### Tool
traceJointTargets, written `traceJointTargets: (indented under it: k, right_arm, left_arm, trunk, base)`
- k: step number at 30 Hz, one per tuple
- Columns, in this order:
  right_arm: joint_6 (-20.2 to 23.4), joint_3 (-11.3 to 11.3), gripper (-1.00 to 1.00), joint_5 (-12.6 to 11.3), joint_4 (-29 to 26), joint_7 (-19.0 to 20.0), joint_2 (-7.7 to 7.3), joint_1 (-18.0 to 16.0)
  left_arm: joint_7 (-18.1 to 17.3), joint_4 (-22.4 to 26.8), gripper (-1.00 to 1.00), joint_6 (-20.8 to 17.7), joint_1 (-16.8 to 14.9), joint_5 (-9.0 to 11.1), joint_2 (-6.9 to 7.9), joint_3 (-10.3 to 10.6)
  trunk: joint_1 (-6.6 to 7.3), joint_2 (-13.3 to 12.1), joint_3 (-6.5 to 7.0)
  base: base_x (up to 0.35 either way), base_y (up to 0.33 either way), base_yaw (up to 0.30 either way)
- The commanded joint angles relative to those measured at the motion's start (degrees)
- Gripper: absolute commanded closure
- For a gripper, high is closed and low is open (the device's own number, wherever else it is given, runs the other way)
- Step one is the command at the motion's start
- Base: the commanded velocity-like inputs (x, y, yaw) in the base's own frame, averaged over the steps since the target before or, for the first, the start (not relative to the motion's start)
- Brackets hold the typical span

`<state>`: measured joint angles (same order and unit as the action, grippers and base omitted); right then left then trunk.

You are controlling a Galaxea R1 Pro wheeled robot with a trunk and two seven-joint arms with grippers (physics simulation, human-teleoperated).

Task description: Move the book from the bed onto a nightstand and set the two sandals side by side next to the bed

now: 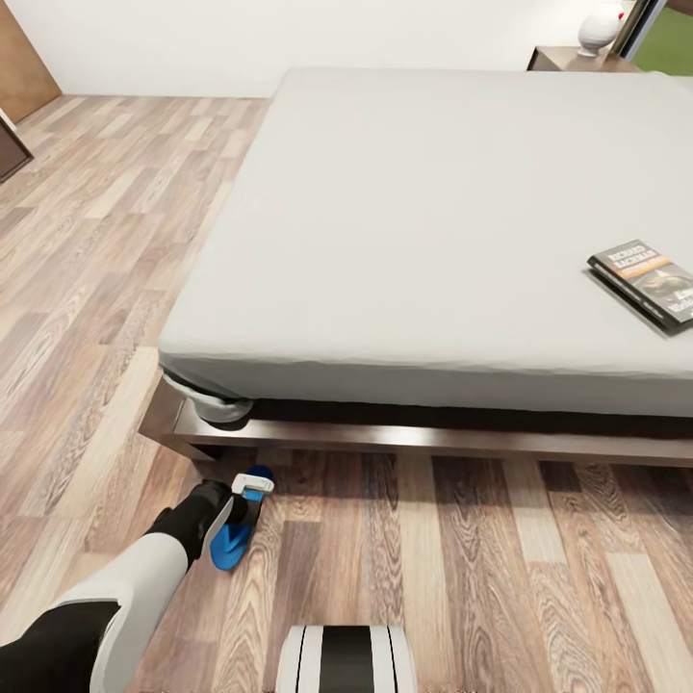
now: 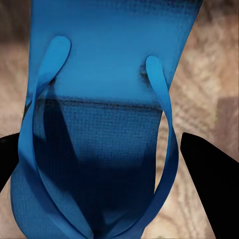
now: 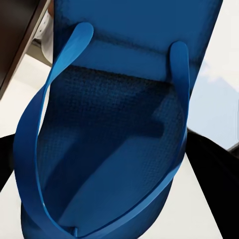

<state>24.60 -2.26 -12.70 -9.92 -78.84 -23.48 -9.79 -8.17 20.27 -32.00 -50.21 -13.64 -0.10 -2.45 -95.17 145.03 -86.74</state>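
Observation:
A bright blue sandal [image 1: 231, 541] hangs tilted just above the wood floor, off the bed's near left corner, with my left gripper [image 1: 248, 496] shut on it. Seen close in the left wrist view, this sandal [image 2: 99, 114] sits strap-side up between the dark fingers [image 2: 211, 189]. My right gripper [image 3: 107, 167] is shut on the other blue sandal [image 3: 124, 124], held against a pale background. The book [image 1: 647, 282] lies flat on the grey mattress of the bed [image 1: 404, 221], near its right side. A dark nightstand [image 1: 568, 60] stands beyond the bed's far right corner.
A white rounded object [image 1: 602, 29] stands on the nightstand. Dark furniture [image 1: 12, 144] pokes in at the far left. The bed's wooden frame [image 1: 433, 441] juts out low over the floor. My base [image 1: 346, 659] is at the bottom edge.

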Motion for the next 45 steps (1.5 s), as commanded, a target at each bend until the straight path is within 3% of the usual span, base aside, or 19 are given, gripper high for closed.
traceJointTargets:
  k: [1, 4, 39, 45]
  right_arm:
    - [0.61, -0.2, 1.0, 0.05, -0.1, -0.19, 0.01, 0.0]
    - [0.66, -0.2, 1.0, 0.05, -0.1, -0.18, 0.01, 0.01]
    - [0.38, -0.14, 1.0, -0.35, -0.74, 0.49, 0.4, 0.03]
    - [0.75, -0.25, 1.0, -0.18, -0.74, 2.47, 0.33, 0.02]
  left_arm:
    - [-0.52, 0.15, 1.0, -0.29, -0.02, -0.59, -0.01, -0.27]
    - [-0.53, 0.25, 1.0, -0.36, -0.04, -0.55, 0.0, -0.27]
    - [0.05, 3.68, 1.0, -0.96, 0.03, -1.03, 0.36, -0.35]
    - [0.16, 3.54, 1.0, -0.96, 0.1, -1.09, 0.29, -0.22]
  trunk:
    - [-0.01, 0.03, -0.26]
    - [-0.09, 0.07, -0.93]
    - [-0.09, 0.07, -0.93]
    - [-0.09, 0.07, -0.93]
  base:
    - [0.0, 0.0, 0.0]
    - [0.0, 0.0, 0.0]
    - [0.0, 0.0, 0.0]
    - [0.0, 0.0, 0.0]
